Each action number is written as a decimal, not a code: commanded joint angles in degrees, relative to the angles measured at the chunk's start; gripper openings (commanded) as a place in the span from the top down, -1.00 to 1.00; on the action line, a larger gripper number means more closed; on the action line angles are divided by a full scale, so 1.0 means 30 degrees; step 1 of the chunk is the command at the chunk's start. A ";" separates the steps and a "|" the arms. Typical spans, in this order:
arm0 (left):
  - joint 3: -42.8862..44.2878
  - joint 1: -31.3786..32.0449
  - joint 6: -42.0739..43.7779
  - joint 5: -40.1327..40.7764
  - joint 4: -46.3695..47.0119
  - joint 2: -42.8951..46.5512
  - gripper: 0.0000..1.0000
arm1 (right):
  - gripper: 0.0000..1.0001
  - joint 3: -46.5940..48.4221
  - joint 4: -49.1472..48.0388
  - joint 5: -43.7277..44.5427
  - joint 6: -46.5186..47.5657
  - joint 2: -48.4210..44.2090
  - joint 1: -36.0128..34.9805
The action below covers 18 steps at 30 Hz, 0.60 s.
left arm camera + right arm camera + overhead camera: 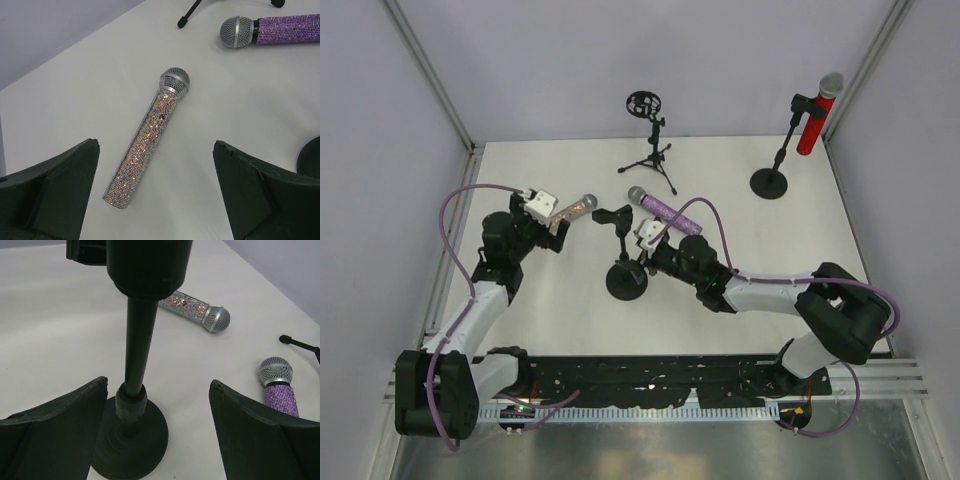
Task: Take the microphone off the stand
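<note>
Left wrist view: silver microphone (165,107) lies mid-frame on worktop (60,100); left claw (156,145) wide, right claw (159,382) wide around stand (135,350).

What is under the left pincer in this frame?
A silver glitter microphone lies flat on the white table, between the fingers of the open left pincer, untouched. From the top camera the pincer covers its handle end; the wrist view shows it whole.

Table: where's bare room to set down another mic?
Bare: the back-left corner, between the left wall and the tripod, and the patch between the purple mic and the red mic's stand. Crowded: the middle, around the silver mic, purple mic and centre stand.
</note>
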<state>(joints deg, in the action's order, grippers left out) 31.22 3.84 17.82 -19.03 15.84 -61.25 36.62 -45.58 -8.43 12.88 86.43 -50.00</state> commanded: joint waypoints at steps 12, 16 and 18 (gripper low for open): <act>-0.0066 -0.0224 -0.0697 -0.0512 0.1489 0.0467 -0.99 | 0.21 0.0860 -0.1037 0.2018 -0.0428 0.0691 -0.0912; -0.0154 -0.0224 -0.0785 -0.0806 0.1635 0.0467 -0.99 | 0.69 0.0859 -0.1095 0.1959 -0.0341 0.0516 -0.0883; -0.0241 -0.0224 -0.0698 -0.0952 0.1752 0.0467 -0.99 | 0.90 0.1034 -0.0688 0.2075 -0.0194 0.0282 -0.0883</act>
<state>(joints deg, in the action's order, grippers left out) 31.00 3.55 16.38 -20.03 17.08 -61.19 37.08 -45.47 -3.68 11.29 89.25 -52.66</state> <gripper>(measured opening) 0.995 0.344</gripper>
